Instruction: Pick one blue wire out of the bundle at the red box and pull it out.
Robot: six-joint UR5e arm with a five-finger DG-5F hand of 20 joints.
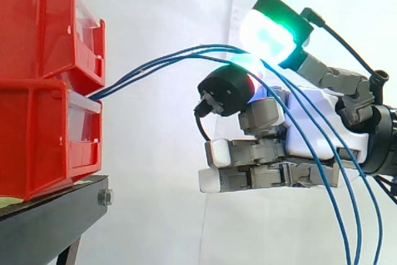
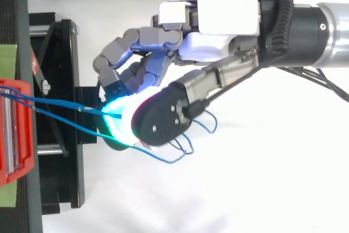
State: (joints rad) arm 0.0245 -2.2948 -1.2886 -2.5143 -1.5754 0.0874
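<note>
Side view, lower right: loose blue strands (image 1: 343, 221) are hanging nearest us; behind them our hand (image 1: 310, 131) is pinching what seem several blue wires (image 1: 167, 59) between glowing pads (image 1: 270, 32), probably to draw one free; at left they are entering the red box (image 1: 37, 103); the curtain (image 1: 161, 184) is hanging farthest back.

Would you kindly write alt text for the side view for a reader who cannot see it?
The robot hand, pads glowing cyan-green, pinches thin blue wires that run from stacked red plastic bins at left, then droop to the lower right.
</note>
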